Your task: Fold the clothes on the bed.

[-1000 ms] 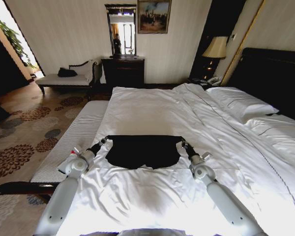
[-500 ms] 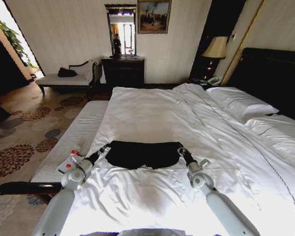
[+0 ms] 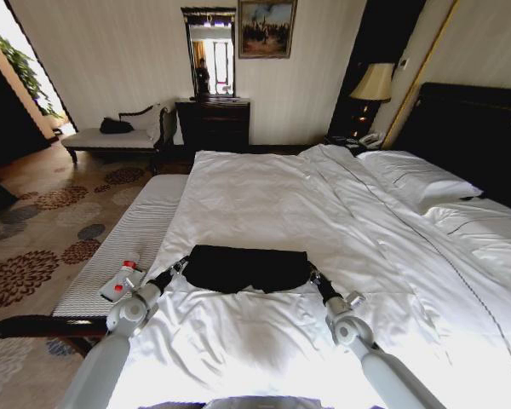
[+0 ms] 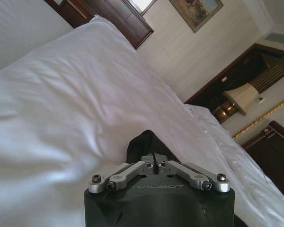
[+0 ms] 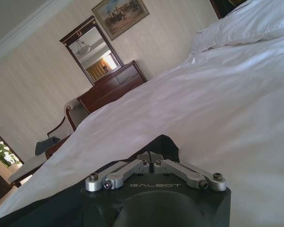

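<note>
Both arms have pale grey rounded shells and thinner black forearms, with a round joint between the two parts. The left gripper (image 4: 154, 161) and the right gripper (image 5: 150, 158) each have a glossy black housing marked "GALBOT", and on it silver metal linkage bars with small dark screws.

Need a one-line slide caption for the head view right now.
Both hands, left hand and right hand, grip opposite ends of the black T-shirt, folded into a band on the white bed.

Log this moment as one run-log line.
stage: folding | left tool: shut on T-shirt left corner | right tool: shut on right corner | T-shirt: flat band on duvet
</note>
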Controlling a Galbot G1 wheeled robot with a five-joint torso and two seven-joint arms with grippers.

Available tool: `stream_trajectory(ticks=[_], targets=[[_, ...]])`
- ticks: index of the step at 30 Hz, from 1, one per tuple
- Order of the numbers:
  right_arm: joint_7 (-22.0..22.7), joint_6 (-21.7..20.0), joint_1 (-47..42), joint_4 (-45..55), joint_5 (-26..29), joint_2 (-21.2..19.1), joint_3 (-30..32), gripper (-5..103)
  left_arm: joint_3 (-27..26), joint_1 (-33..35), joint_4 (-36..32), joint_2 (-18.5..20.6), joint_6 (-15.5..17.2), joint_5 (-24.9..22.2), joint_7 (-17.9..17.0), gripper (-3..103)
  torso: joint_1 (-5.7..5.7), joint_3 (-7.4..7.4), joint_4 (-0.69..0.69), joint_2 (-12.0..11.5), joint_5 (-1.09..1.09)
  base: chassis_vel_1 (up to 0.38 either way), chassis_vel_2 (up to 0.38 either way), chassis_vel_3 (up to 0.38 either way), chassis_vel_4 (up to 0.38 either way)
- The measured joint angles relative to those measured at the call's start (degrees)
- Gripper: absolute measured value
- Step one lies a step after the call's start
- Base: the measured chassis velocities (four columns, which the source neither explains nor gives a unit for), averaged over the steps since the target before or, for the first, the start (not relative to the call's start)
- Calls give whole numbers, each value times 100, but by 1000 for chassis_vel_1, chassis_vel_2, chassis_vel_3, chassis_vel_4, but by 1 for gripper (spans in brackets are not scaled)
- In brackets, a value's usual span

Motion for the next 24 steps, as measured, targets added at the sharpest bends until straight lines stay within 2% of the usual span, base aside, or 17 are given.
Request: stream_trajectory(ticks=[4,16,24], targets=[[-8,53,-138,28,-111,40,25,0,-24,167,51,12,-71,228,175,0,0,0,0,0,0,0,0,0,0],[-34,190,-414,133,-156,43,82,0,-68,275,118,-9,-119,282,493,0,0,0,0,0,0,0,0,0,0],[-37,191,-613,360,-85,10,167,0,-202,430,109,8,-172,371,891,0,0,0,0,0,0,0,0,0,0]])
